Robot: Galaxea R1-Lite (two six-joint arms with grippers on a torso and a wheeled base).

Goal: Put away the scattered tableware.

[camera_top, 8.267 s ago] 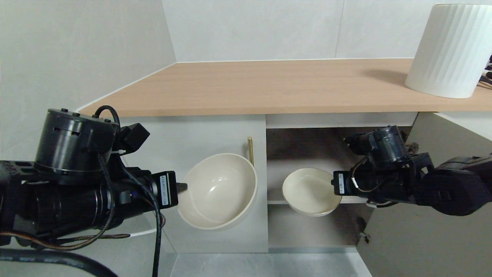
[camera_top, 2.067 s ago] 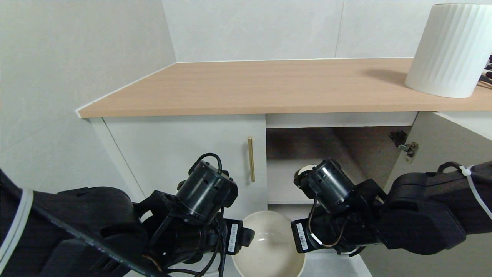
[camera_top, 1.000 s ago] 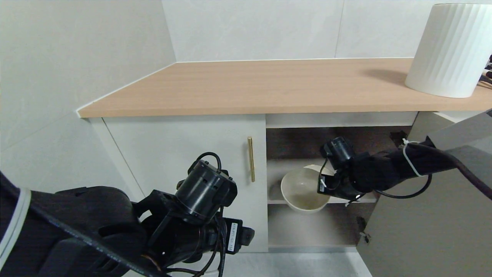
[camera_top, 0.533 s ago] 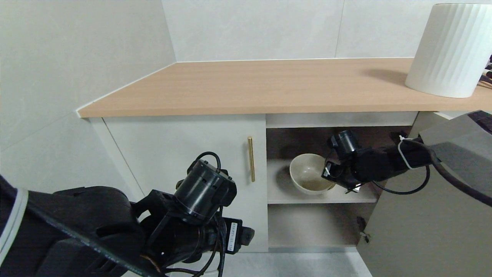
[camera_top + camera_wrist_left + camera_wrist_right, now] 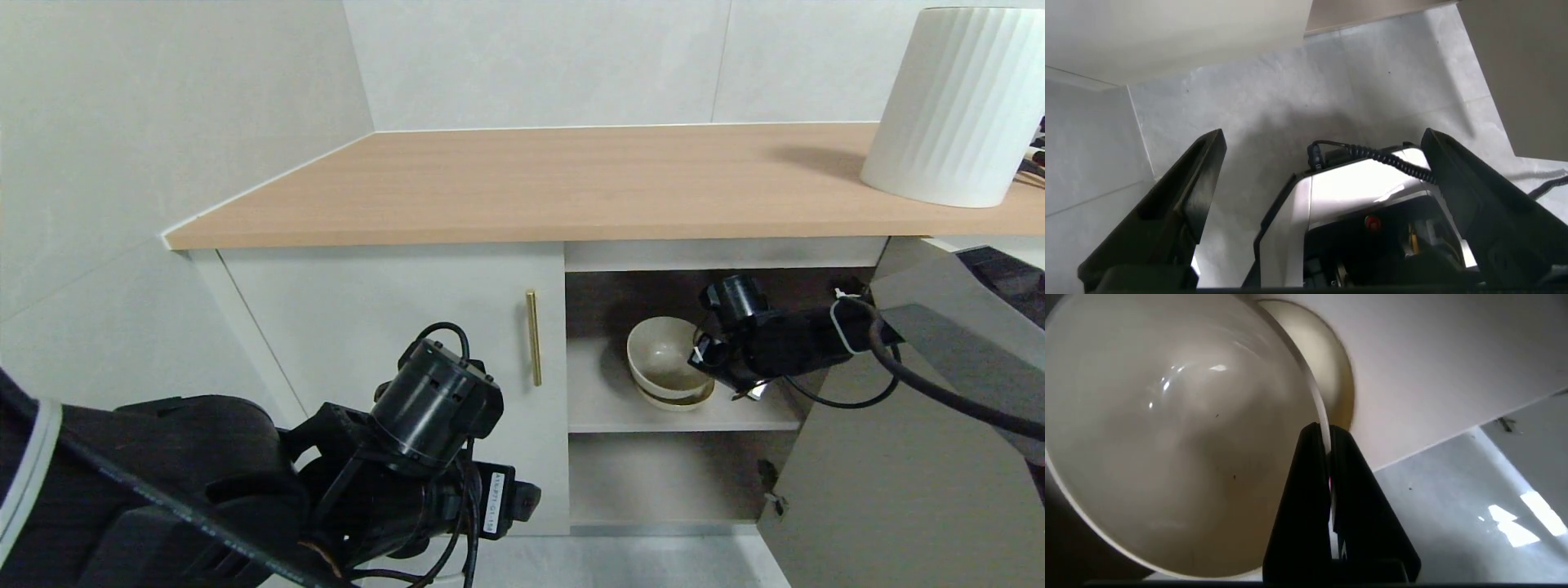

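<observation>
Bowl [image 5: 661, 358] carried deeper into cabinet [image 5: 600, 396] over smaller dish [image 5: 684, 400], right claw [image 5: 707, 358] clamped on its rim, left claw [image 5: 1319, 204] apart

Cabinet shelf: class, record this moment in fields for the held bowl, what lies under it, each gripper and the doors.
Held item: cream ceramic bowl, tilted, above the white shelf
Beneath it: second cream dish, on shelf; contact unclear
Right gripper: shut on held bowl's rim
Left gripper: open, empty, above grey floor
Doors: right door open, left door shut
</observation>
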